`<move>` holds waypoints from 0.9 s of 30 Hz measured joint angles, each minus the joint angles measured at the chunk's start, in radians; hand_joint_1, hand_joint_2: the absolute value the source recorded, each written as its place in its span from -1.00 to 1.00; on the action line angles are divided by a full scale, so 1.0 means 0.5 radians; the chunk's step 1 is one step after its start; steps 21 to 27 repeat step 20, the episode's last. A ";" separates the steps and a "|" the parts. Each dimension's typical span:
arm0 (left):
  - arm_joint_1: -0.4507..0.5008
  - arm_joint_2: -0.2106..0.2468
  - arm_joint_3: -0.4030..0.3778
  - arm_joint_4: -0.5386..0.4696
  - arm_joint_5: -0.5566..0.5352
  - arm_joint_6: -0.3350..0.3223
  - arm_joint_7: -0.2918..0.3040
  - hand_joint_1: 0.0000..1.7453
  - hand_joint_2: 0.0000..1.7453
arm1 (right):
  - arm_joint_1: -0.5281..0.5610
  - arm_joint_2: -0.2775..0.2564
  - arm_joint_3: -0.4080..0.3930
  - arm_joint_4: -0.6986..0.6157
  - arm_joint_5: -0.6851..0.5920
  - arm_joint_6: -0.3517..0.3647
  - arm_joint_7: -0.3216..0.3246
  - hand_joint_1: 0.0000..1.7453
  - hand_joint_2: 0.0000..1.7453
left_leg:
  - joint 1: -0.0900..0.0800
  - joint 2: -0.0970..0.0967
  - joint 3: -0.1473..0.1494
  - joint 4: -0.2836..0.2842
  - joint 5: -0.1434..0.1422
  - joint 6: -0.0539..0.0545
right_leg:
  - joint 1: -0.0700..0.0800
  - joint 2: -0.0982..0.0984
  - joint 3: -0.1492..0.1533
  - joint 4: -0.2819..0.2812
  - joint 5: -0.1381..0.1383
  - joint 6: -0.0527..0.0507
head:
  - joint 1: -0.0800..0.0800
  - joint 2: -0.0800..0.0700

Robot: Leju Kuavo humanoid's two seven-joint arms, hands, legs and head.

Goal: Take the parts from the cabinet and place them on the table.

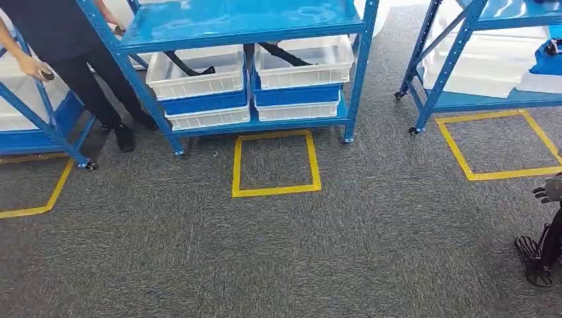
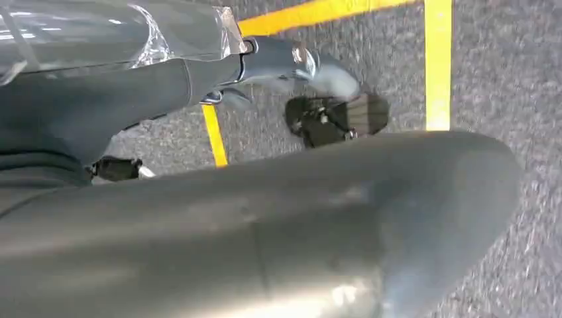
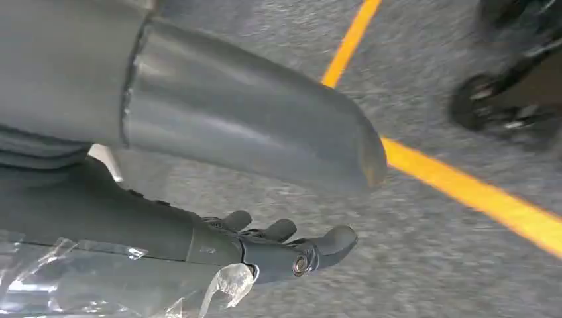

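Note:
A blue shelf cabinet (image 1: 245,23) stands ahead across the carpet. On its lower shelf two white bins (image 1: 199,83) (image 1: 305,69) sit on stacked blue and white trays. Each holds a black curved part (image 1: 189,68) (image 1: 285,54). Another robot's hand (image 1: 550,190) shows at the far right edge, low and well away from the cabinet. In the right wrist view my right hand (image 3: 219,112) hangs over the carpet, its fingers (image 3: 291,255) stretched out and holding nothing. My left hand (image 2: 278,218) also hangs over the carpet, with its fingers (image 2: 291,63) apart from the thumb and nothing in them.
A person (image 1: 59,33) in dark clothes stands at the cabinet's left side with a small round thing in one hand (image 1: 41,71). More blue racks stand at the left (image 1: 40,132) and right (image 1: 464,99). Yellow tape squares (image 1: 275,192) (image 1: 497,173) mark the grey carpet.

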 joint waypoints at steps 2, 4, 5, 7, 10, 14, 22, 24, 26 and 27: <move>0.000 0.000 -0.003 0.000 0.000 -0.001 0.004 -1.00 -1.00 | -0.002 0.006 0.012 0.051 -0.001 0.013 0.045 -1.00 1.00 | 0.006 0.000 -0.088 0.143 -0.013 -0.002 | 0.004 0.001 0.007 0.000 -0.007 -0.003 | 0.000 0.000; -0.001 0.000 -0.006 0.000 0.000 -0.001 0.005 -1.00 -1.00 | -0.008 0.018 0.024 0.098 -0.007 0.014 0.091 -1.00 1.00 | -0.001 0.001 0.030 -0.137 0.154 0.030 | 0.017 0.001 0.026 -0.002 -0.013 -0.003 | 0.001 0.000; -0.005 0.000 -0.008 0.000 -0.001 -0.001 0.005 -1.00 1.00 | -0.011 0.026 0.031 0.114 -0.015 0.012 0.111 -1.00 1.00 | -0.012 0.002 0.131 -0.349 0.250 0.061 | 0.022 0.001 0.035 -0.006 -0.014 -0.003 | 0.001 0.000; -0.012 0.005 -0.017 0.000 -0.001 -0.001 0.006 -1.00 1.00 | -0.018 0.060 0.041 0.137 -0.022 0.000 0.124 -1.00 1.00 | -0.066 0.014 0.278 -0.643 0.336 0.125 | 0.021 -0.002 0.051 -0.021 -0.009 0.001 | 0.001 0.000; -0.017 0.008 -0.035 0.000 -0.016 0.011 0.016 -1.00 1.00 | -0.026 0.080 0.046 0.174 -0.018 -0.015 0.123 -1.00 1.00 | -0.078 0.009 0.274 -0.652 0.349 0.142 | 0.012 -0.005 0.057 -0.041 -0.003 0.037 | -0.001 0.001; -0.019 0.005 -0.046 0.000 -0.037 0.018 0.037 -1.00 1.00 | -0.018 0.092 0.061 0.203 -0.003 -0.021 0.111 -1.00 1.00 | -0.050 0.010 0.324 -0.744 0.416 0.156 | 0.028 0.006 -0.053 0.225 -0.187 0.057 | 0.003 0.001; -0.012 -0.008 0.003 -0.038 -0.257 0.001 0.086 -1.00 1.00 | 0.071 0.103 0.047 0.265 0.067 -0.003 0.076 -1.00 1.00 | -0.056 0.005 0.325 -0.714 0.390 0.141 | 0.024 0.005 -0.081 0.270 -0.104 0.083 | 0.003 0.001; -0.012 -0.008 0.003 -0.038 -0.257 0.001 0.086 -1.00 1.00 | 0.071 0.103 0.047 0.265 0.067 -0.003 0.076 -1.00 1.00 | -0.056 0.005 0.325 -0.714 0.390 0.141 | 0.024 0.005 -0.081 0.270 -0.104 0.083 | 0.003 0.001; -0.012 -0.008 0.003 -0.038 -0.257 0.001 0.086 -1.00 1.00 | 0.071 0.103 0.047 0.265 0.067 -0.003 0.076 -1.00 1.00 | -0.056 0.005 0.325 -0.714 0.390 0.141 | 0.024 0.005 -0.081 0.270 -0.104 0.083 | 0.003 0.001; -0.012 -0.008 0.003 -0.038 -0.257 0.001 0.086 -1.00 1.00 | 0.071 0.103 0.047 0.265 0.067 -0.003 0.076 -1.00 1.00 | -0.056 0.005 0.325 -0.714 0.390 0.141 | 0.024 0.005 -0.081 0.270 -0.104 0.083 | 0.003 0.001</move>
